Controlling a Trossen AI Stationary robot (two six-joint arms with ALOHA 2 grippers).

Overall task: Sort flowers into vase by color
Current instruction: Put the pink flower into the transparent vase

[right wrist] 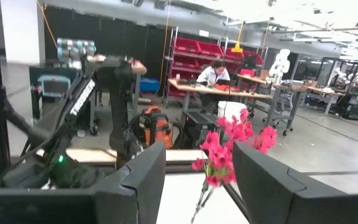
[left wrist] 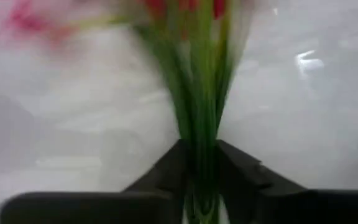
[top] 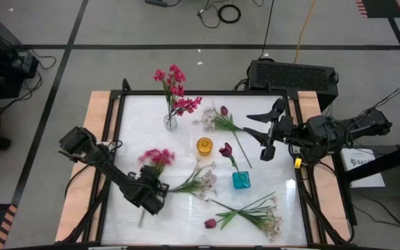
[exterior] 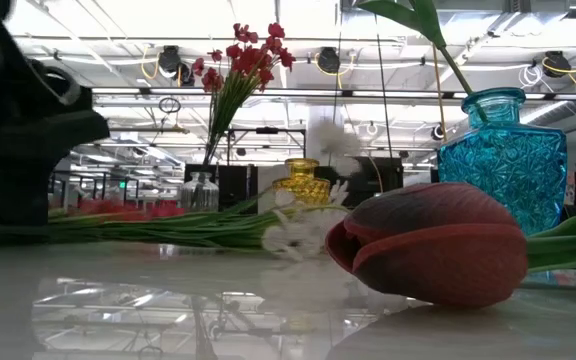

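Closest to the low camera, a dark maroon tulip bud [exterior: 428, 245] is seen lying on the white table [top: 144, 114], lower right of the frame. Behind it, the blue glass vase [exterior: 503, 150] stands upright with a green stem in it; in the high view this vase [top: 241, 180] is found right of centre, holding one maroon tulip [top: 226, 149].

Left gripper [top: 151, 194] is placed low in the lower left of the high frame. Its fingers [left wrist: 166, 171] are seen pinched narrowly on the green stems of a pink sprig [top: 157, 158], whose blossoms lie just above the gripper in that frame. The blossoms are blurred in the wrist picture.

Right gripper [top: 261, 125] is held at the upper right of the table, fingers partly open, nothing between them.

Clear vase [top: 170, 122], upper centre, holds magenta-pink blossoms [top: 174, 87] upright. Yellow vase [top: 205, 146] is noted at centre, apart from the others.

Loose flowers are recorded on the table: a mixed white-and-maroon sprig [top: 217, 118] right of the clear vase, white blossoms [top: 200, 182] below the yellow vase, and a further white and maroon bunch [top: 252, 215] at the lower right.

A seated person [right wrist: 216, 71] is visible far back in the room, upper centre of the right wrist frame.
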